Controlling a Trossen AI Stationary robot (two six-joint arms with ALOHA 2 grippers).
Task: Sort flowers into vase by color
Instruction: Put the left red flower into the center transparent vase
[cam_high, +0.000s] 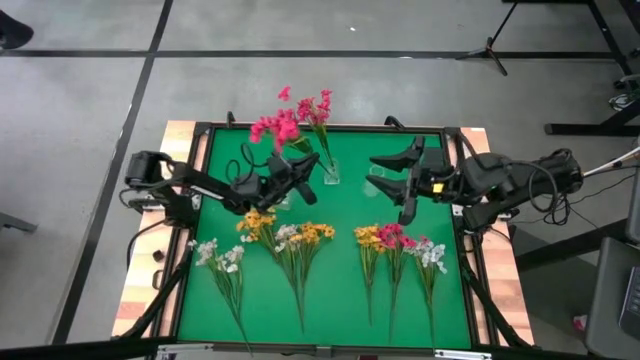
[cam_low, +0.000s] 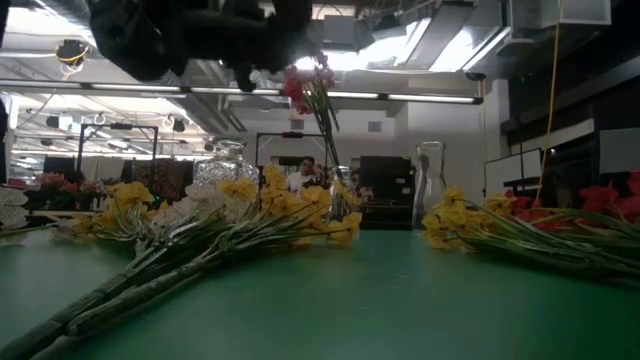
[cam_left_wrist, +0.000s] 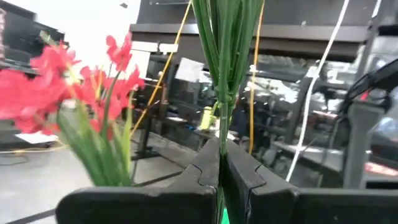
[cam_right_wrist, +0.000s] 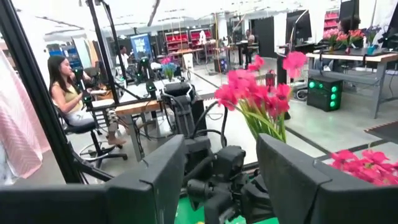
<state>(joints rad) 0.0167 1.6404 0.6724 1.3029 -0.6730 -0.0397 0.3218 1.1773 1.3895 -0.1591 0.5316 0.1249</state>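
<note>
My left gripper (cam_high: 303, 163) hangs above the mat's far middle, shut on a magenta-pink sprig whose blossoms (cam_high: 274, 127) point toward the far left. Beside it a clear vase (cam_high: 329, 172) holds more pink flowers (cam_high: 316, 105) upright by their stems; they also show in the low view (cam_low: 308, 80). My right gripper (cam_high: 392, 185) is open and raised on the right with nothing between its fingers. Yellow (cam_high: 256, 222), white (cam_high: 222, 256) and mixed flowers (cam_high: 395, 238) lie flat on the green mat. My left gripper pinches the sprig's bundled green stems (cam_left_wrist: 221, 140) between its two fingers. The stems run on past the fingertips, so the blossoms are out of the wrist view. The sprig is lifted clear of the mat.
A tall glass vase (cam_low: 430, 185) and a cut-glass vase (cam_low: 224, 163) stand at the far side. Bunches lie in a row across the near half of the mat (cam_high: 340, 300). The wooden table border (cam_high: 150, 290) frames it. A seated person (cam_right_wrist: 65, 93) shows in the room beyond.
</note>
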